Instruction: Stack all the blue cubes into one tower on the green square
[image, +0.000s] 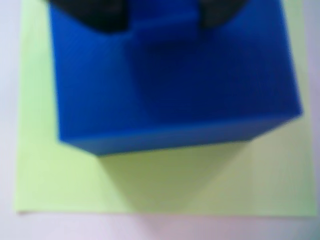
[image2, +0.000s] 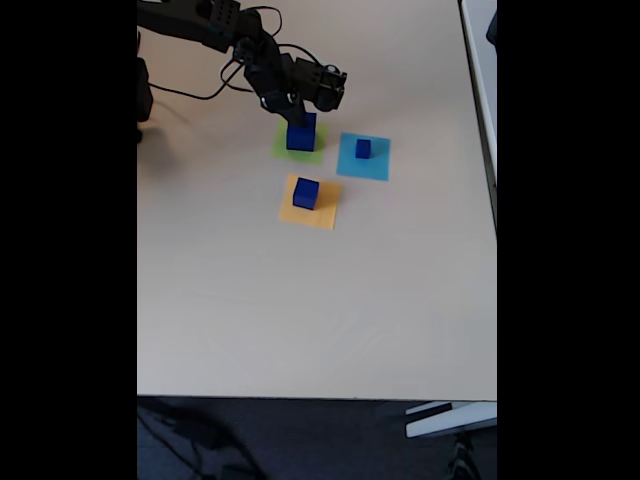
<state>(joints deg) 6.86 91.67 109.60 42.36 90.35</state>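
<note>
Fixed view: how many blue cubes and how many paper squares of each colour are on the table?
Blue cubes: 3
Green square: 1
Cyan square: 1
Orange square: 1
Total: 6

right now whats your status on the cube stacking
Claw at top of large dark-blue cube on lime-green paper square, grip unclear. Two smaller blue cubes unstacked. Nothing in the way.

Three squares on the tabletop (image2: 300, 320), each bearing a cube
In the fixed view, the green square (image2: 312, 154) lies far left under the largest cube (image2: 300, 137), another square (image2: 378, 160) right, a third (image2: 322, 210) nearer
</note>
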